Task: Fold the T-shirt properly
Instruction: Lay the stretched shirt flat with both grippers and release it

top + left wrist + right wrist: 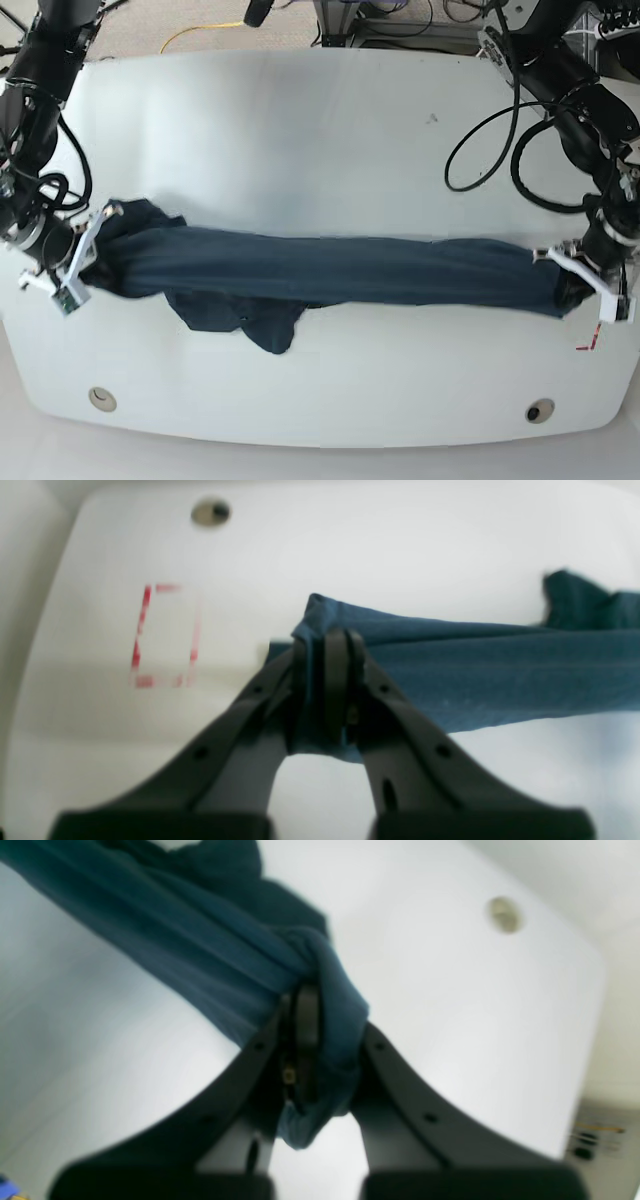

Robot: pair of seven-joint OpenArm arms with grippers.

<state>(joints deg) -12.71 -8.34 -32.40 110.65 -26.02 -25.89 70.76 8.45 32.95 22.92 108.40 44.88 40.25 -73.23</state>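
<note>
Wrist views: both grippers' fingers (330, 680) clamp the stretched T-shirt (330, 270).

A robotics lab (white table (320, 120), trailing cables (480, 150)).

The T-shirt (330, 272) is held stretched as a long band above the table (320, 120), from near its left edge to near its right edge in the base view, closer to the front edge than to the back edge. The right gripper (88, 262) is at the band's left end, the left gripper (583, 282) at its right end. A loose part hangs from the band toward the front edge, near the left end.
</note>
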